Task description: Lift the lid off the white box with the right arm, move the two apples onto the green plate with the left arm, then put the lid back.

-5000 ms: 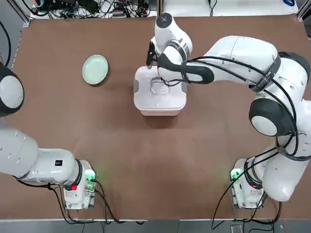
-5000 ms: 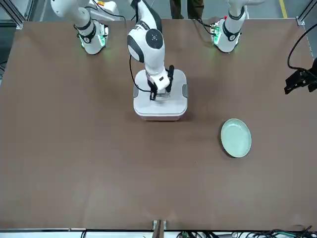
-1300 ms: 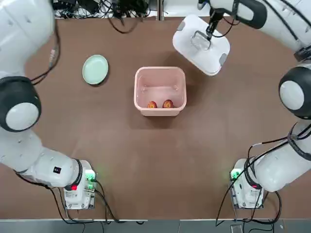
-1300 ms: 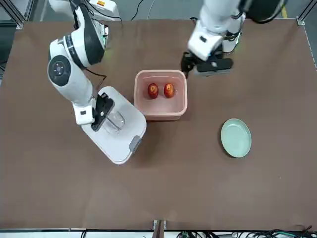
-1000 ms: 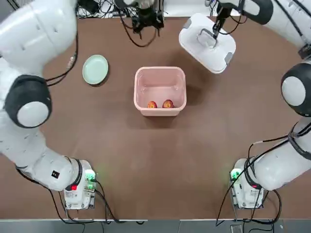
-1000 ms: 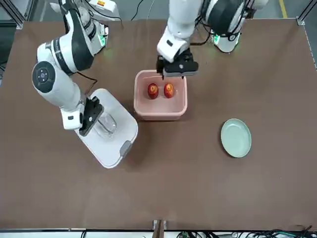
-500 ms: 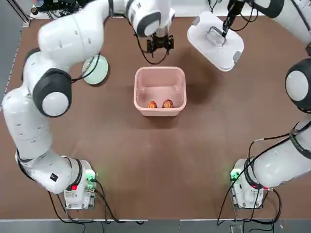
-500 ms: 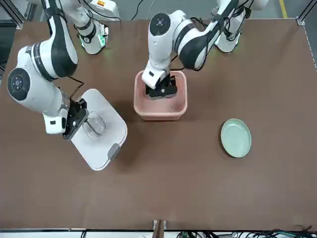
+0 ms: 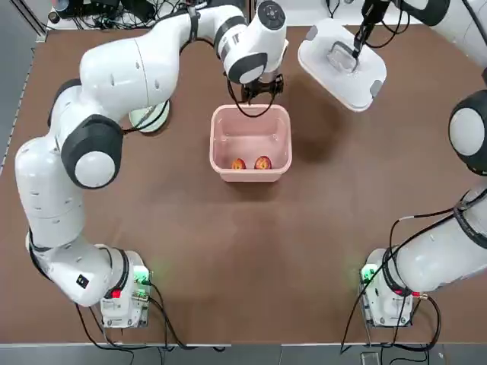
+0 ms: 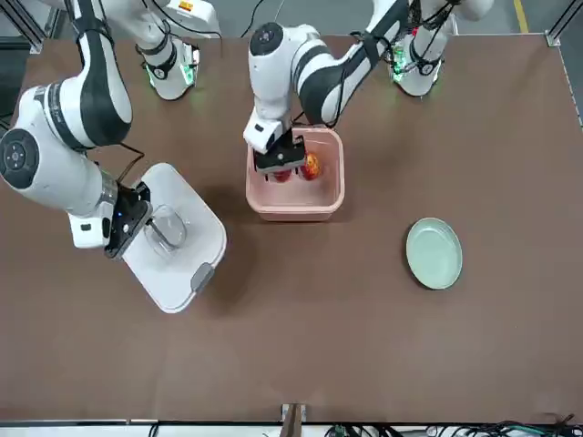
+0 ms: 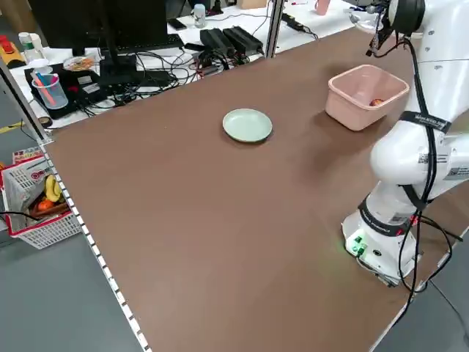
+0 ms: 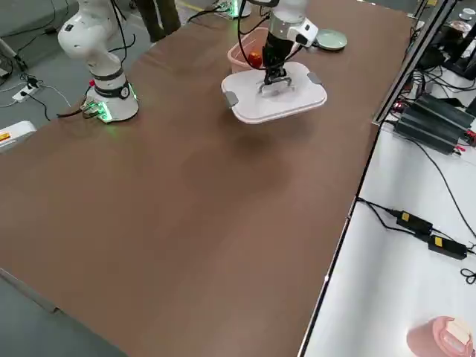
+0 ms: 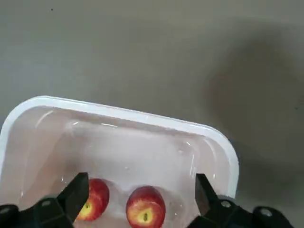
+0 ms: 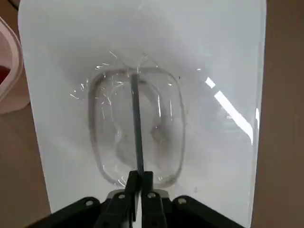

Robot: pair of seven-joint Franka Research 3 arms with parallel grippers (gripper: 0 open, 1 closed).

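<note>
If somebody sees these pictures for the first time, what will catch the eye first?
Probably the open box mid-table, with two apples inside and the left gripper, fingers apart, over it. Next, the lid, held clear of the box by its handle in the right gripper. The plate is bare.

white box (image 9: 250, 142) uncovered, lid (image 9: 342, 53) held aside
</note>
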